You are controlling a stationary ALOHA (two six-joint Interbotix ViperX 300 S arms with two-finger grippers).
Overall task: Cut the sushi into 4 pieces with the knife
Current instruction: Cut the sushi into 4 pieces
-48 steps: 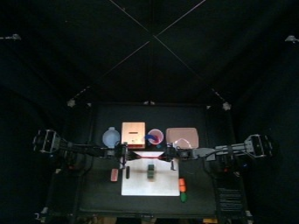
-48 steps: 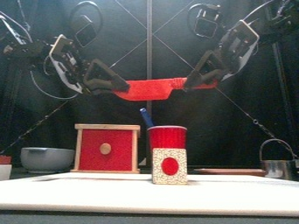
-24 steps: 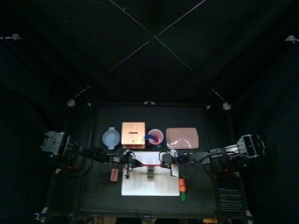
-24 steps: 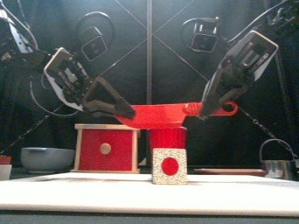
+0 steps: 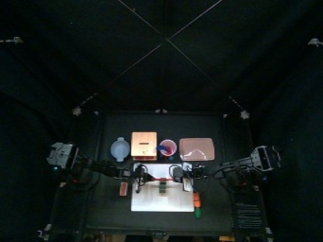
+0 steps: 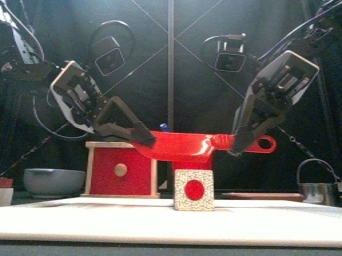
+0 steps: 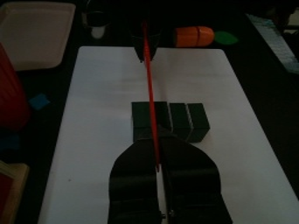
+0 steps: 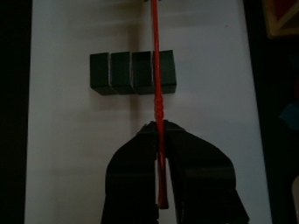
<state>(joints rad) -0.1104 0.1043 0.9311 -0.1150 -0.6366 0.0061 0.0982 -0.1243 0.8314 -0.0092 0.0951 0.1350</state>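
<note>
Black curtains hang all round the small black table. On the white cutting board at the table's middle lies the sushi roll, four dark green blocks side by side and touching. From the front I see its end face, pale with a red dot. Above the board the red toy knife hangs level, clear of the roll. In both wrist views its blade lines up near the seam beside one end block. The left gripper pinches one end of it and the right gripper the other, jaws clamped on it. Behind the board's left part stands the wooden box.
</note>
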